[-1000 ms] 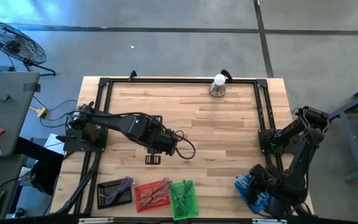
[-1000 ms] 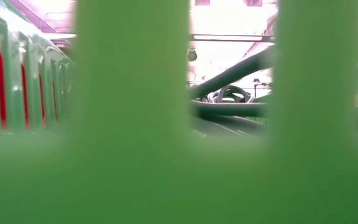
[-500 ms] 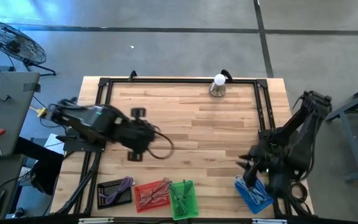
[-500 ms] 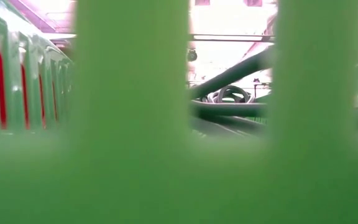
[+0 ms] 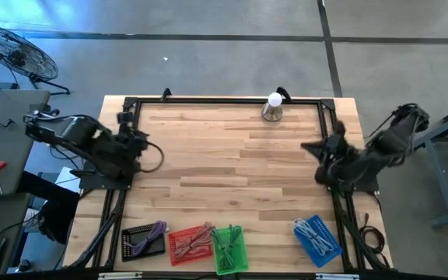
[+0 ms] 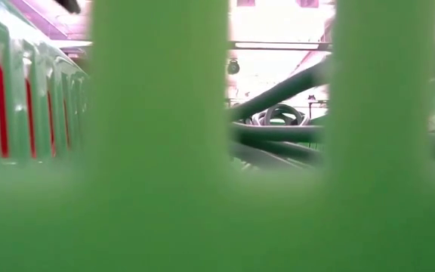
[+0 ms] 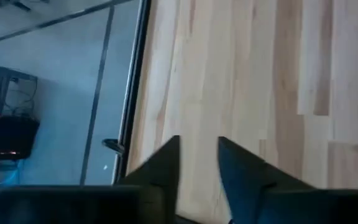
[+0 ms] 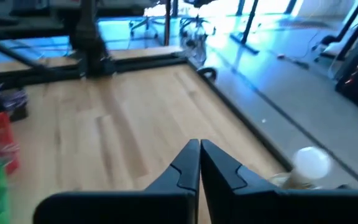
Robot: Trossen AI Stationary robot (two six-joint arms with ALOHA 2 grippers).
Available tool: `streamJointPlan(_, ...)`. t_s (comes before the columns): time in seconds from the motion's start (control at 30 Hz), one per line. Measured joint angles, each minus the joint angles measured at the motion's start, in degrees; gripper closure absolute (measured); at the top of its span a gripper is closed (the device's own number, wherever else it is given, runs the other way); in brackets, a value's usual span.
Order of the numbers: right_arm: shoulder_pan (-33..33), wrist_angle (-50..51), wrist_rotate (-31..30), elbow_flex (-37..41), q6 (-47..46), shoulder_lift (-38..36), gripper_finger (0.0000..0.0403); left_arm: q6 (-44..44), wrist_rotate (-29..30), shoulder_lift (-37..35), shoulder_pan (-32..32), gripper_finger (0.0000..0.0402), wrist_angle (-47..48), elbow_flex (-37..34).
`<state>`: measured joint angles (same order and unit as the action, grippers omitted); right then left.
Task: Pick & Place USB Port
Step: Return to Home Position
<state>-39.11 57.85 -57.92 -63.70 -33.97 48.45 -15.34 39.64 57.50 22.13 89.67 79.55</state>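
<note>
Four small trays stand along the table's near edge: a black one point(image 5: 144, 239) with purple cables, a red one point(image 5: 193, 241), a green one point(image 5: 230, 247) and a blue one point(image 5: 317, 237), each holding cables. My left gripper point(image 5: 134, 134) is open and empty over bare wood near the table's left edge, as the left wrist view point(image 7: 197, 142) shows. My right gripper point(image 5: 311, 146) is shut and empty above the table's right side, as the right wrist view point(image 8: 199, 144) shows. I cannot pick out a single USB part.
A white ball on a metal base point(image 5: 273, 107) stands at the far edge and also shows in the right wrist view point(image 8: 309, 163). A black frame point(image 5: 224, 99) runs round the table. The green tray's wall point(image 6: 157, 113) blocks the low view.
My left gripper has drawn back from the table's middle toward its left and far edge. My right gripper has risen from the blue tray at the near right and gone toward the far edge, now pointing toward the table's middle.
</note>
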Motion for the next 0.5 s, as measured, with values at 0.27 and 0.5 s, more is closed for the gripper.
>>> streamJointPlan(0.27,8.50,-13.54,6.99,5.62,20.17,-12.34,0.0402,4.67,3.39,-21.31,0.00,0.0387,-19.13,-16.51)
streamJointPlan(0.5,14.87,-34.83,22.84,19.16,38.07,-25.11,0.0402,18.45,3.14,-38.82,0.02,0.0400,-42.26,-29.16)
